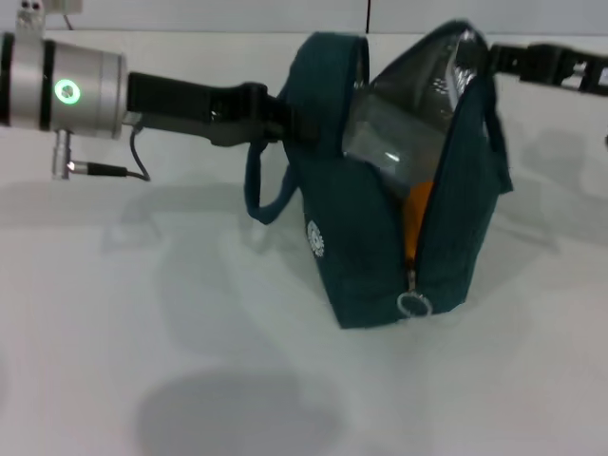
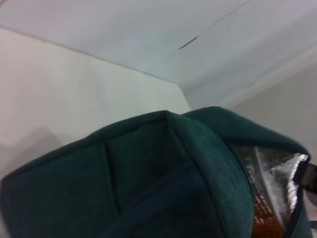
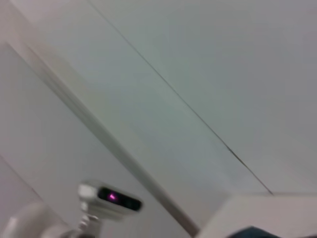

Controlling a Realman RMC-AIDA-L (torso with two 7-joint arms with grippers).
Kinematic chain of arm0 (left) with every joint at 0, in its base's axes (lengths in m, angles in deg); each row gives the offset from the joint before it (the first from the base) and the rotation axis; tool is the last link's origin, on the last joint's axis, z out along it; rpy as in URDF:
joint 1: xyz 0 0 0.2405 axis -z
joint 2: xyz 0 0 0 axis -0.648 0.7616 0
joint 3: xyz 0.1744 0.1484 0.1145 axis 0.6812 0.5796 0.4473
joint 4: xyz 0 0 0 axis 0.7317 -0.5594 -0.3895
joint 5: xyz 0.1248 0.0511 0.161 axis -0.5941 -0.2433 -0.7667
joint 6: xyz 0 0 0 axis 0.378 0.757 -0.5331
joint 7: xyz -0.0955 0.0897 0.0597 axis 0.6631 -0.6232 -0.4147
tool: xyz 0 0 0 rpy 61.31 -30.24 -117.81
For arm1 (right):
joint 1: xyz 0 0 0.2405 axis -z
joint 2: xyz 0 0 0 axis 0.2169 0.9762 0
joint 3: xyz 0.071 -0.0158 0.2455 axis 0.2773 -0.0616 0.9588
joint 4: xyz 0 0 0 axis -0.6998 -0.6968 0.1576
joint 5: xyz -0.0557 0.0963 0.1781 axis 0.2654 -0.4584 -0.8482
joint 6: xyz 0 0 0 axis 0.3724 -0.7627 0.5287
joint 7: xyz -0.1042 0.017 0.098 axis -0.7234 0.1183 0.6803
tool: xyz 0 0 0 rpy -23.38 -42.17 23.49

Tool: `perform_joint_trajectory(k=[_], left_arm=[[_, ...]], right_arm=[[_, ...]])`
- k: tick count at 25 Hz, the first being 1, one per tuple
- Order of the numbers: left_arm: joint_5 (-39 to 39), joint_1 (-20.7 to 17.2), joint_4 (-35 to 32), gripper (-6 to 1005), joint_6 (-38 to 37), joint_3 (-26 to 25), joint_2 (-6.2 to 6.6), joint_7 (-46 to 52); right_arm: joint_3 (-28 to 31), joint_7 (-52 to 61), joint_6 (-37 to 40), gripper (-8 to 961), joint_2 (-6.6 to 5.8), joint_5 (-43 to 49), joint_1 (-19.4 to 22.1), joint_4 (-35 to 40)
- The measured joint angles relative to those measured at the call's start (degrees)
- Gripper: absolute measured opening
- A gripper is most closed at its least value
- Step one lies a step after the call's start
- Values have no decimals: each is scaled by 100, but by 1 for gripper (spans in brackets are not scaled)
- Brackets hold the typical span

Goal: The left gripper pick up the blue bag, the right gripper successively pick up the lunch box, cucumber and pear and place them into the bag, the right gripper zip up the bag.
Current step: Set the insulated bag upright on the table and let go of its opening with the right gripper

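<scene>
— What is closest to us?

— The little metal ring (image 1: 414, 305) on the zipper, hanging low at the front of the blue bag (image 1: 370, 266). The bag stands on the white counter (image 1: 190, 361), in the middle.

— Is the bag open?

— Yes, wide at the top. You can see the shiny silver lining (image 1: 432, 71) inside. Something orange, most likely the pear (image 1: 418, 209), peeks out of the gap above the ring. A clear, see-through shape higher up may be the lunch box (image 1: 380, 142), but I am not sure. I cannot see the cucumber.

— Who holds the bag?

— The left claw (image 1: 275, 114) is at the bag's top edge on the left side. It looks clamped on the cloth there, holding that side up. One loop handle (image 1: 261, 195) droops just under it.

— And the other claw?

— The right claw (image 1: 503, 59) is at the top of the bag on the far right side. It is closed, pinching the edge there.

— How will the bag feel?

— Soft and floppy, I think. It will sag when pulled, and it is a bit heavy with food inside. So one side must be held tight.

— Where do you grab to zip it?

— The ring. It is small, thin and hard, and may slip. Pinch it right through the middle and pull along the zipper line, slowly.
</scene>
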Motion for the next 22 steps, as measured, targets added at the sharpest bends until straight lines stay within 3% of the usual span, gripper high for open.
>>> perform_joint_trajectory(k=[9, 22], left_arm=[[-198, -66, 119, 59, 198, 1, -100, -141], [-78, -189, 124, 59, 40, -35, -76, -307]], right_arm=[[-12, -72, -239, 58, 169, 429, 28, -12], [31, -141, -331, 78, 188, 432, 138, -13]])
